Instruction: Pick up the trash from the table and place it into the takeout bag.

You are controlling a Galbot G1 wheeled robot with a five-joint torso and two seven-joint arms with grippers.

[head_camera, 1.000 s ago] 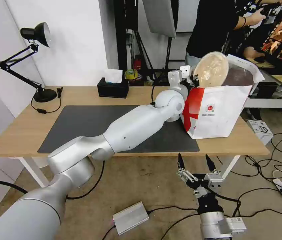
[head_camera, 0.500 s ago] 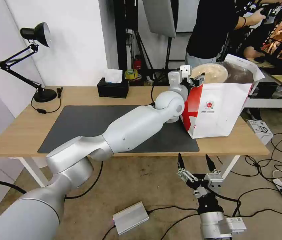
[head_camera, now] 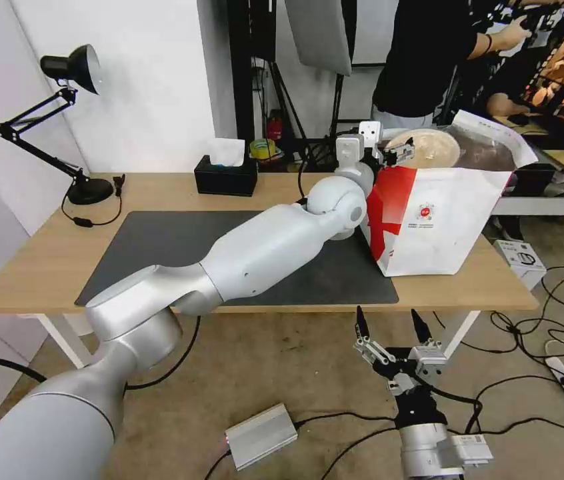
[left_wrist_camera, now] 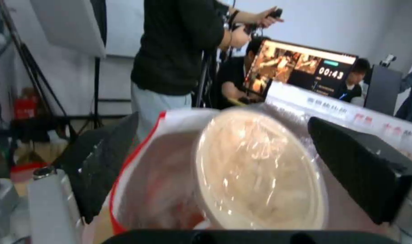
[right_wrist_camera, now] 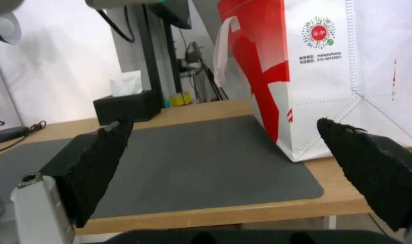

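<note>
Jaws of the left gripper (left_wrist_camera: 224,159) are standing wide apart at the mouth of the large boxy white takeout bag with the red side panel (head_camera: 432,220), its black fingers (left_wrist_camera: 104,162) flanking the beige shallow paper-pulp bowl (left_wrist_camera: 260,169) without touching it, so the bowl looks released. In the head view the gripper is hanging at about one o'clock over the far right end of the long light wood-top table (head_camera: 42,267).

Working left to right across the head view:
- Black desk lamp (head_camera: 69,120) is sitting at ten o'clock on the table's far left corner.
- Dark grey rectangular mat (head_camera: 162,247) is lying bare at centre.
- Black tissue box (head_camera: 226,175) is sitting at twelve o'clock on the far edge; not trash.
- Left arm is stretching across the mat toward the bag.
- Bowl is resting tilted inside the bag's silver-lined top, rim showing above the edge (head_camera: 429,148).
- Right gripper (head_camera: 392,327) is idling below the table's near edge at five o'clock, jaws spread with nothing between them.

Judgement on step: the drop into the bag is being finished, the bowl sitting high in the opening and perhaps not fully settled. No further trash is visible on the tabletop, so this is likely a late item.

Next move is calling for a straight lift of the left gripper clear of the bag's rim and handles, fingers kept apart, so the bag is not snagged or tipped.
</note>
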